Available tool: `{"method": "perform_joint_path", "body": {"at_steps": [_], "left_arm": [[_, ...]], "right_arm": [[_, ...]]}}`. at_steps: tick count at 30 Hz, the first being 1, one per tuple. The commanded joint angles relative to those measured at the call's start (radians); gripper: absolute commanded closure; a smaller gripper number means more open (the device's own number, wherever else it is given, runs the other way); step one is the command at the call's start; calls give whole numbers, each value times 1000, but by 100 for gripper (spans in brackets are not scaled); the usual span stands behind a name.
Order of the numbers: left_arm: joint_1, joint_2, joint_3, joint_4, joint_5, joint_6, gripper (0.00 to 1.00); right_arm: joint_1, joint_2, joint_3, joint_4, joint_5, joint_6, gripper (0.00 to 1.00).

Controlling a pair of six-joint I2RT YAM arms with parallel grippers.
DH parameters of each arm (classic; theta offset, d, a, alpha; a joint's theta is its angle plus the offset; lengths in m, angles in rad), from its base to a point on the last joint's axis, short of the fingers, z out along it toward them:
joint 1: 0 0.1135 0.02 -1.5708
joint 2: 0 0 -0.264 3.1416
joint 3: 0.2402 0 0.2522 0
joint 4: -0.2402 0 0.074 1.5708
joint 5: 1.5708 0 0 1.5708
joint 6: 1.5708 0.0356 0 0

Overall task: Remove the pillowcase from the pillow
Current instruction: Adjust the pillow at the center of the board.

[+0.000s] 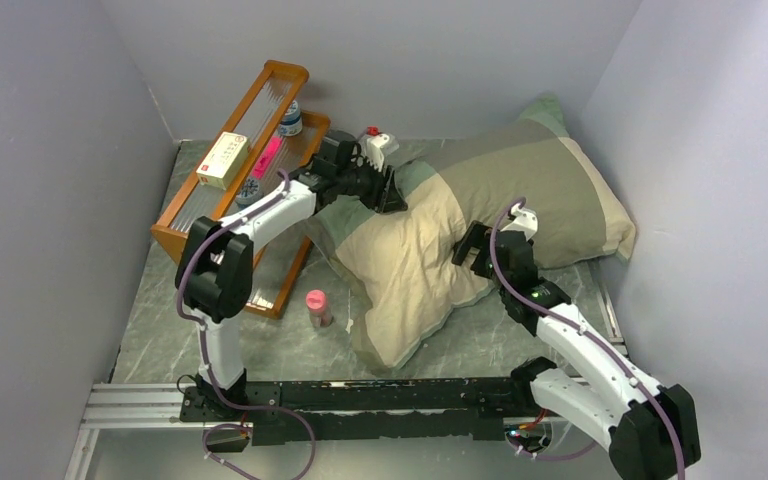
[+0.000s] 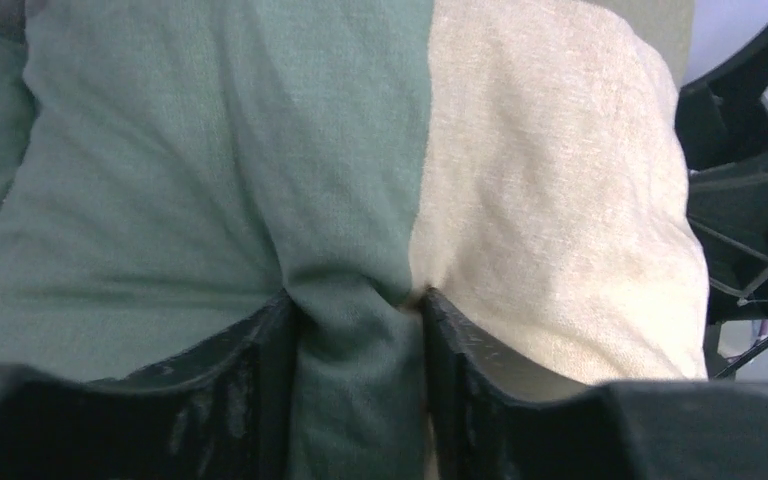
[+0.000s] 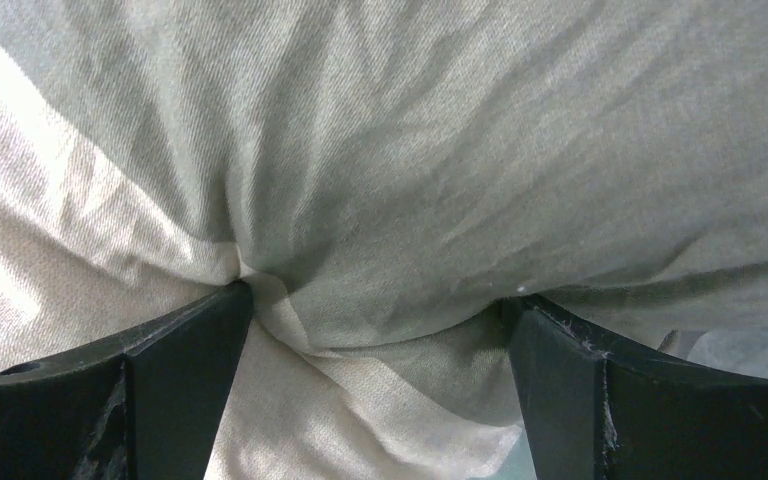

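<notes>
The pillowcase (image 1: 480,200), in big beige and olive-green checks, lies puffed up across the middle and back right of the table. The white pillow is hidden inside it. My left gripper (image 1: 395,190) is at the case's back left end. In the left wrist view it (image 2: 355,300) is closing on a fold of the green cloth (image 2: 350,380), next to a beige check (image 2: 560,200). My right gripper (image 1: 468,245) presses into the near side of the case. In the right wrist view its jaws (image 3: 375,300) stand wide apart with bunched cloth (image 3: 390,200) bulging between them.
A wooden rack (image 1: 175,238) stands at the back left, holding a cream box (image 1: 222,158), a pink item (image 1: 265,155) and a small bottle (image 1: 290,120). A pink-capped bottle (image 1: 318,308) lies on the table beside the case's near corner. Grey walls close in on both sides.
</notes>
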Motion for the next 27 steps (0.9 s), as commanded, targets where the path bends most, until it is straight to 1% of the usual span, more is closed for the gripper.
{"method": "perform_joint_path", "body": {"at_steps": [1, 3, 4, 5, 6, 9, 12, 14, 16, 18, 22, 27], "left_arm": [[-41, -79, -114, 73, 145, -73, 66], [-44, -118, -174, 117, 132, -92, 84], [-43, -139, -209, 162, 127, -105, 92], [-45, -165, -241, 200, 125, -123, 95], [-48, -189, -284, 240, 124, -144, 95], [-66, -242, -339, 308, 123, -188, 95], [-101, -273, -331, 263, 88, -161, 95], [-121, -293, -331, 244, 58, -155, 95], [-138, -323, -347, 272, 52, -176, 95], [-152, -343, -363, 299, 42, -191, 95], [-184, -364, -365, 297, 23, -192, 95], [-231, -395, -364, 315, 10, -203, 95]], "right_arm": [[3, 68, -20, 95, -93, 14, 1], [1, 82, -15, 113, -110, 10, 6], [1, 87, -14, 125, -120, 6, 11], [-1, 91, -14, 144, -126, 6, 15], [-1, 96, -13, 154, -125, 5, 21], [-9, 121, 21, 160, -113, -12, 44], [-22, 159, 81, 160, -87, -36, 71], [-37, 183, 121, 160, -77, -54, 85], [-56, 205, 162, 173, -76, -65, 100], [-72, 223, 197, 192, -78, -74, 100], [-104, 252, 283, 195, -63, -109, 100], [-145, 287, 369, 203, -94, -125, 100]]}}
